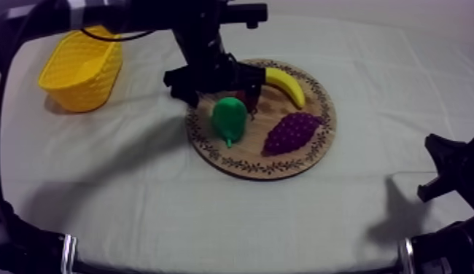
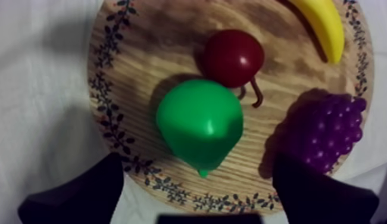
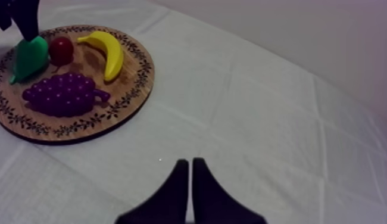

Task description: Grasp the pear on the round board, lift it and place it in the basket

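Hovering above the wooden board [image 2: 106, 89], the left hand [image 2: 199, 164] holds its fingers wide apart over the pear [image 2: 200, 122], which lies beside a small red fruit [image 2: 233, 58]. Glossy and probably light, hard and slippery, the pear looks best pinched across its broad belly. The right hand [image 3: 190, 173] sits closed and empty over the counter [image 3: 261, 119].

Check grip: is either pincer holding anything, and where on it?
Nothing is held. The left pincer is open above the pear, not closed on it; the right pincer is shut on nothing.
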`<state>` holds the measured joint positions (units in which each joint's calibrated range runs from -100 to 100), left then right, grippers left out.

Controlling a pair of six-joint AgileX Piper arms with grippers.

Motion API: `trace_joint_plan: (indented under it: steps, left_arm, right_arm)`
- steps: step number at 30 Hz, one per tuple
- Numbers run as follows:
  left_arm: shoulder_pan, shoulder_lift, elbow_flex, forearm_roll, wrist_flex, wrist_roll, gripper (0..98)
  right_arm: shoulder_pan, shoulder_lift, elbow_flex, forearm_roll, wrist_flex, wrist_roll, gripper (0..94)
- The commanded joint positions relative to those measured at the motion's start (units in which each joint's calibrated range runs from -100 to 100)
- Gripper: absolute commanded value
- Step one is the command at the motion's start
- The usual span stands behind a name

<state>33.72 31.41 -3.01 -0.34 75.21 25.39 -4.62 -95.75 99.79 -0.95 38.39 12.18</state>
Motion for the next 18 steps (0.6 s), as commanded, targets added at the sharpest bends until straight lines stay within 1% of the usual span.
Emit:
trace_joint_plan:
  steps: [1, 7, 12, 18]
  left_arm:
    - [-0.1, 2.1, -1.5, 0.46, 1.8, -0.3, 95.9]
    - [-0.7, 6.4, -5.1, 1.57, 5.1, -1.7, 95.9]
    - [-0.7, 9.5, -8.6, 1.93, 8.2, -2.7, 95.9]
    - [-0.7, 12.7, -11.3, 2.88, 10.1, -3.8, 94.8]
  right_arm:
    - [0.0, 0.0, 0.0, 0.0, 0.0, 0.0, 0.5]
    - [0.0, 0.0, 0.0, 0.0, 0.0, 0.0, 0.5]
    - [0.0, 0.0, 0.0, 0.0, 0.0, 0.0, 0.5]
    - [0.0, 0.0, 0.0, 0.0, 0.0, 0.0, 0.5]
